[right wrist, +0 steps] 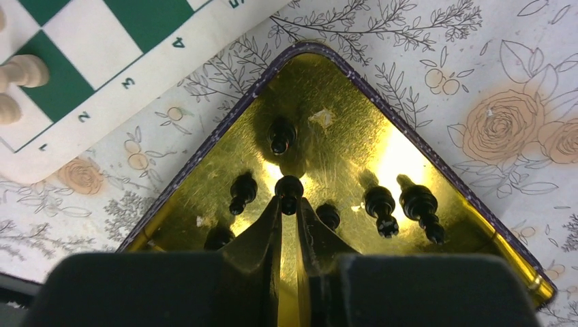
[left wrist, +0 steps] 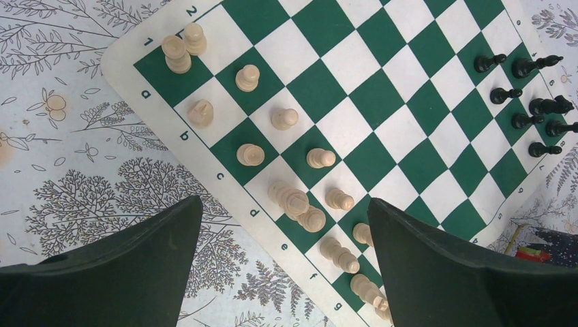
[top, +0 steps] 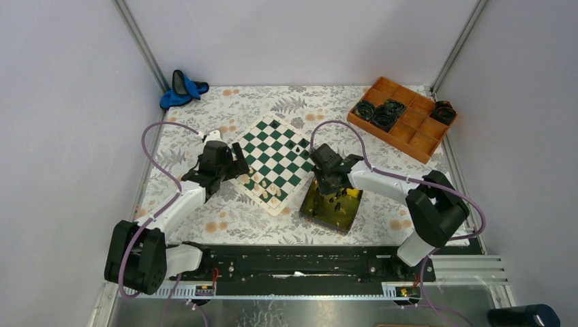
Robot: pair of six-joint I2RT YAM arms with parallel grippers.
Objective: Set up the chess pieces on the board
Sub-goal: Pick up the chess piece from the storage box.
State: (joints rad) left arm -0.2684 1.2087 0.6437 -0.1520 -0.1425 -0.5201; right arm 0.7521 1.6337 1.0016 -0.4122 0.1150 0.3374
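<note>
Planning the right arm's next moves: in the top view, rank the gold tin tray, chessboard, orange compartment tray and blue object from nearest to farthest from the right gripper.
From the right gripper, which pinches a black chess piece:
1. Gold tin tray, directly beneath.
2. Chessboard, just left.
3. Orange compartment tray, far right.
4. Blue object, far left corner.

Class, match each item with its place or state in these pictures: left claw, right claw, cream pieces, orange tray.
1 left claw
2 right claw
3 cream pieces
4 orange tray

A closed on a black piece in the gold tray
B far right corner of the table
C open, at the board's edge
D on the board

Pairs: 1-C, 2-A, 3-D, 4-B
</note>
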